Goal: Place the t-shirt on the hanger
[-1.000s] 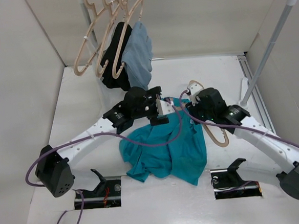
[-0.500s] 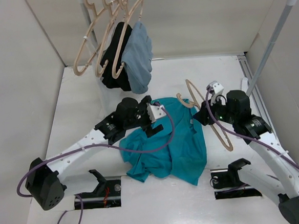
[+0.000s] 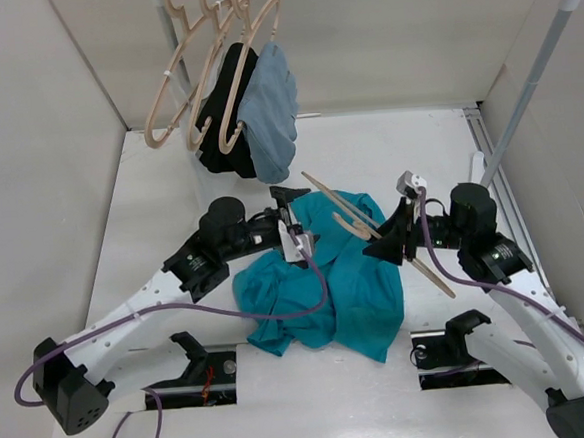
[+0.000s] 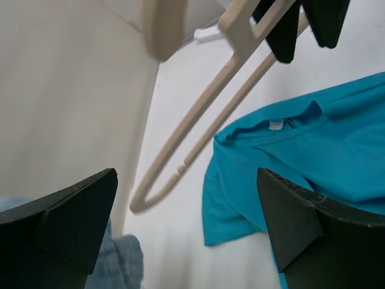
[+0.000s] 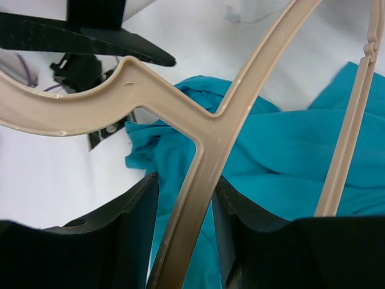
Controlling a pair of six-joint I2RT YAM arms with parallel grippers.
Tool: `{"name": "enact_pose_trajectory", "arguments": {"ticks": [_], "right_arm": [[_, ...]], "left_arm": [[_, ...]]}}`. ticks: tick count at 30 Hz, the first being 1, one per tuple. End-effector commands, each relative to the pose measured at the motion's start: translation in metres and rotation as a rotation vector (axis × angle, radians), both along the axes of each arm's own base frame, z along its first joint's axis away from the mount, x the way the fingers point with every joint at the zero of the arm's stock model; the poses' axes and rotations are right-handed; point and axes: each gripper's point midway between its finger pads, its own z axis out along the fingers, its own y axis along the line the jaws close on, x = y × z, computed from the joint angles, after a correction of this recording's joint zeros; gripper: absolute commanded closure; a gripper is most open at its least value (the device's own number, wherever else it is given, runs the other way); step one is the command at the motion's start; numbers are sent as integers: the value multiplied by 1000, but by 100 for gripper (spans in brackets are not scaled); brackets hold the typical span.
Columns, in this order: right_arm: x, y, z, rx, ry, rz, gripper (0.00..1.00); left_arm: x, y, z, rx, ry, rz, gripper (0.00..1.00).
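The teal t-shirt (image 3: 326, 282) lies crumpled on the table between the arms; its collar with the white label shows in the left wrist view (image 4: 301, 144). My right gripper (image 3: 394, 240) is shut on the beige hanger (image 3: 343, 203) and holds it tilted in the air above the shirt's right part. In the right wrist view the hanger's stem (image 5: 201, 180) sits between the fingers of the right gripper (image 5: 185, 180), with the shirt (image 5: 283, 156) below. My left gripper (image 3: 294, 219) is wide open and empty at the shirt's upper left edge, facing the hanger (image 4: 198, 132).
A rail at the back holds several beige hangers (image 3: 212, 84), a black garment (image 3: 225, 93) and a grey-blue garment (image 3: 269, 110), which also shows in the left wrist view (image 4: 126, 259). The rack's slanted pole (image 3: 529, 102) stands at the right. Walls enclose the table.
My right gripper lifted the hanger higher and swung it leftward, tilted over the shirt. My left arm rose, its open gripper now turned toward the hanger.
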Motion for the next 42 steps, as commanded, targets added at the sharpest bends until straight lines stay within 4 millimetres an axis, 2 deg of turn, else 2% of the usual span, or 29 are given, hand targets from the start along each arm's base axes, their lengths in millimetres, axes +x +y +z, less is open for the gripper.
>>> {"name": "enact_pose_trajectory", "arguments": {"ticks": [1, 2, 4, 5, 6, 8, 9, 10, 11, 12, 13, 14, 16, 17, 19, 21, 22, 24, 25, 26, 28, 29, 30, 31, 32, 33, 38, 39, 42], "right_arm": [[-9, 7, 22, 56, -104, 109, 100], [-8, 7, 19, 53, -94, 109, 100], [-8, 8, 17, 53, -81, 119, 100], [-7, 10, 17, 53, -89, 131, 100], [-6, 10, 23, 59, -111, 131, 100], [-10, 16, 25, 61, -108, 161, 100], [-12, 17, 30, 65, -120, 171, 100], [-12, 19, 29, 63, -121, 170, 100], [-15, 20, 29, 63, -120, 179, 100], [-13, 22, 27, 57, -113, 176, 100], [-11, 22, 27, 54, -114, 163, 100], [-10, 21, 25, 48, -106, 151, 100], [-6, 19, 24, 35, -118, 121, 100], [0, 17, 23, 26, -121, 85, 100], [6, 16, 26, 19, -143, 59, 100], [15, 14, 20, -3, -126, 12, 100], [22, 12, 23, -23, -133, -12, 100], [38, 0, 8, -125, -117, -101, 99], [44, -4, 16, -152, -142, -128, 92], [51, -8, 12, -203, -164, -140, 79], [54, -15, 5, -284, -163, -158, 63], [58, -17, 15, -299, -192, -175, 57], [61, -17, 16, -330, -220, -169, 40], [64, -22, 17, -366, -234, -200, 32], [63, -18, 26, -367, -270, -194, 25], [63, -17, 26, -386, -296, -188, 11], [60, -5, 42, -421, -437, -184, 9], [51, 2, 37, -419, -458, -144, 9], [42, 10, 44, -381, -544, -108, 11]], "left_arm": [[-13, -19, 27, 15, -176, -124, 0], [-15, -28, 17, 44, -178, -145, 0], [-11, -36, 22, 45, -181, -144, 0], [-9, -46, 10, 80, -163, -162, 0], [-3, -48, 1, 115, -137, -145, 0], [8, -57, 1, 118, -105, -121, 0], [15, -63, -9, 127, -85, -106, 0], [18, -66, -7, 121, -90, -105, 0], [19, -67, -10, 134, -104, -110, 4], [18, -68, -9, 136, -117, -123, 11], [17, -70, -13, 139, -109, -137, 24], [17, -70, -8, 133, -115, -137, 57], [15, -70, -9, 143, -103, -147, 91], [18, -68, -9, 141, -92, -136, 100], [17, -67, -11, 147, -86, -136, 100], [18, -61, -18, 158, -55, -155, 100], [15, -63, -10, 149, -56, -174, 100], [11, -57, -14, 175, -14, -211, 100], [7, -57, -10, 182, -18, -237, 100], [2, -56, -10, 197, -16, -262, 100], [-9, -50, -22, 250, 21, -327, 100], [-10, -48, -16, 251, 18, -341, 100], [-17, -44, -26, 285, 58, -367, 100], [-23, -44, -25, 288, 48, -403, 100], [-27, -43, -28, 297, 59, -417, 100], [-29, -43, -24, 293, 63, -427, 100], [-43, -39, -26, 293, 130, -470, 100], [-45, -39, -24, 291, 135, -479, 100], [-52, -37, -17, 270, 185, -501, 100]]}}
